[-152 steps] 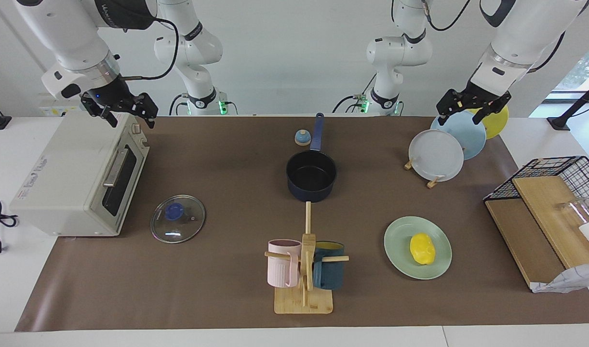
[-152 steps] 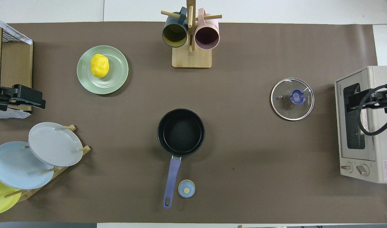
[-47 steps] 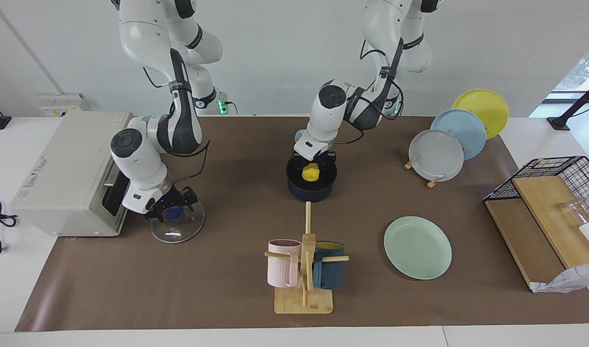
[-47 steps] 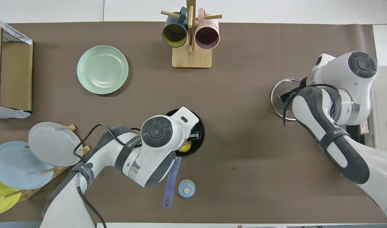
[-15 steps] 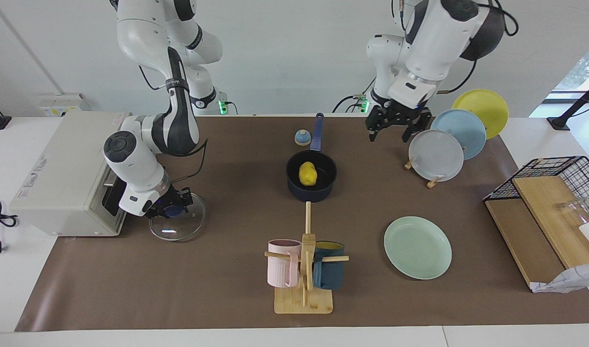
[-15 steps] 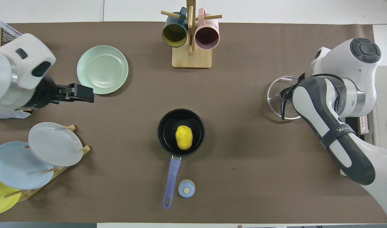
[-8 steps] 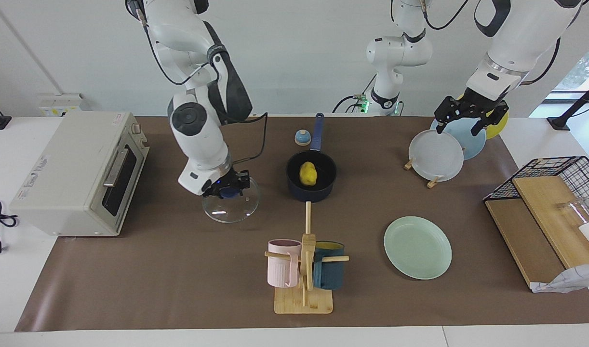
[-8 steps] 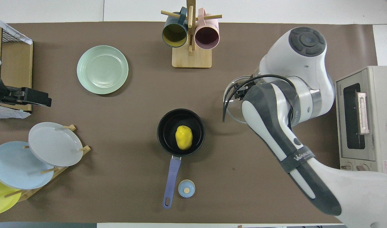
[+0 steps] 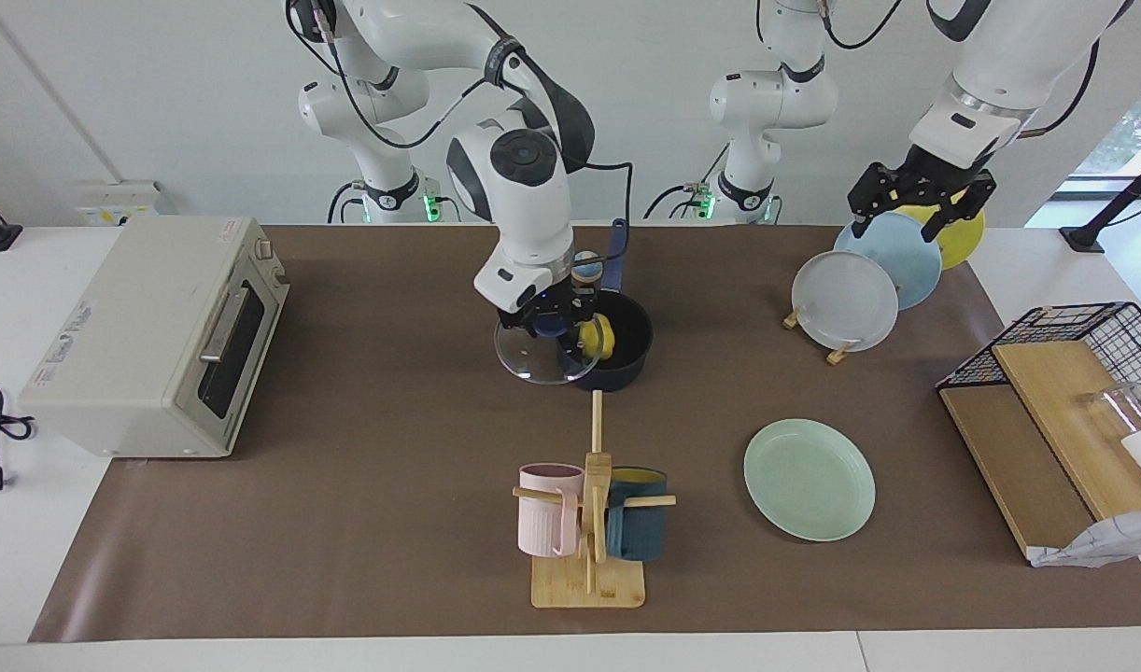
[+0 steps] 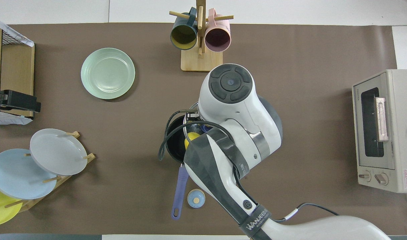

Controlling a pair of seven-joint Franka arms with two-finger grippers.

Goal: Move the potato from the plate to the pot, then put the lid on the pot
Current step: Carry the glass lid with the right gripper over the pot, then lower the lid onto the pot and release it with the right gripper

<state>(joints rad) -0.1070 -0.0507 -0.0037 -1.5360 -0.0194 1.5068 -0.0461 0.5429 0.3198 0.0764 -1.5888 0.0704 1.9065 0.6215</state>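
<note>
The yellow potato [image 9: 597,336] lies inside the dark blue pot [image 9: 626,359] at the table's middle. In the overhead view only a bit of the potato [image 10: 190,136] and the pot's rim [image 10: 172,143] show beside the arm. My right gripper [image 9: 550,325] is shut on the blue knob of the glass lid [image 9: 531,359]. It holds the lid raised and tilted, over the pot's edge toward the right arm's end. The mint-green plate [image 9: 809,479] is bare. My left gripper [image 9: 918,201] is open and empty, up over the plate rack.
A small blue-topped bell [image 10: 196,198] sits by the pot's handle [image 10: 180,190]. A wooden mug rack [image 9: 589,523] with two mugs stands just beyond the pot from the robots. A toaster oven [image 9: 150,336] is at the right arm's end; a plate rack [image 9: 846,299] and wire basket [image 9: 1075,373] are at the left arm's.
My right gripper has carried the lid from beside the toaster oven across the table to the pot. My left gripper has stayed up by the plate rack.
</note>
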